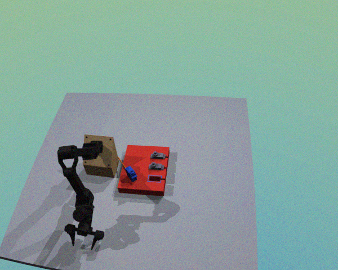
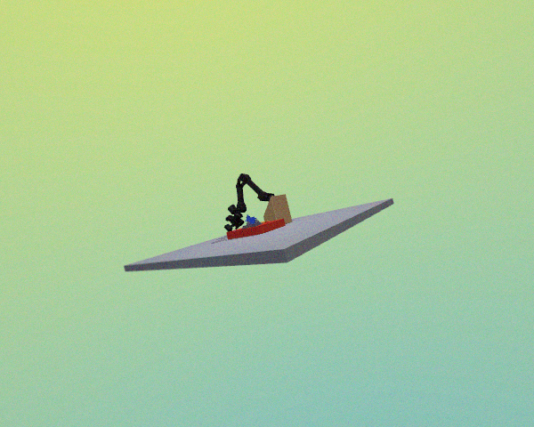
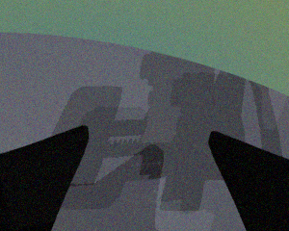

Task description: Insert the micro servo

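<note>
Small blue boxy micro servo (image 1: 130, 173) (image 2: 250, 220) with thin orange cable (image 1: 121, 162), loose on red block deck, beside rectangular blue-outlined dark pocket (image 1: 155, 178), not in it; pocket unfilled, side notch (image 1: 163, 179) toward deck edge; red slab-like deck (image 1: 138, 185) (image 2: 258, 229) flat on table

The arm (image 1: 76, 185) (image 2: 238, 195) is bent at a raised elbow, its forearm sloping down to the wrist. The gripper (image 1: 82, 247) (image 2: 228, 228) (image 3: 151, 135) is open; its two black fingers (image 1: 72, 238) stand wide apart, tips pointing downward, with nothing between them.
</note>
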### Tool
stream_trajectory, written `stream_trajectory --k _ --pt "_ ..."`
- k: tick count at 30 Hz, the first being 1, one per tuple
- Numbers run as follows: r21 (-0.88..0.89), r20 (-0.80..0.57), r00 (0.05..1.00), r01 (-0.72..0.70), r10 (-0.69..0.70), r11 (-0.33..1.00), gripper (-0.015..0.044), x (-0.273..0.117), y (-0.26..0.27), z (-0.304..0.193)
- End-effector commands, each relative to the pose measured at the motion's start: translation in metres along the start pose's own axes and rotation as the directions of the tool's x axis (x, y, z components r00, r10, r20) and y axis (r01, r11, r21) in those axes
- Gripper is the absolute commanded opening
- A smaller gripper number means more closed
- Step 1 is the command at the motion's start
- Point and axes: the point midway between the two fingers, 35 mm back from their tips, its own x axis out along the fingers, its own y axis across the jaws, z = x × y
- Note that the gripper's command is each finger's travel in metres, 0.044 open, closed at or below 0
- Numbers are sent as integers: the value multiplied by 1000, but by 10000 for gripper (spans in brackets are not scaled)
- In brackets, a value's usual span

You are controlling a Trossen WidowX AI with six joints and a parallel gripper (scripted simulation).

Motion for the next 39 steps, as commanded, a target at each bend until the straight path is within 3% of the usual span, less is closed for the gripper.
stream_trajectory --k 1,28,39 --pt "-46 -19 999 -37 36 998 440 -5 16 -1" --pt "-353 -166 955 -291 247 889 440 -41 111 -14" --pt "-404 -182 946 -319 267 857 440 -47 117 -17"
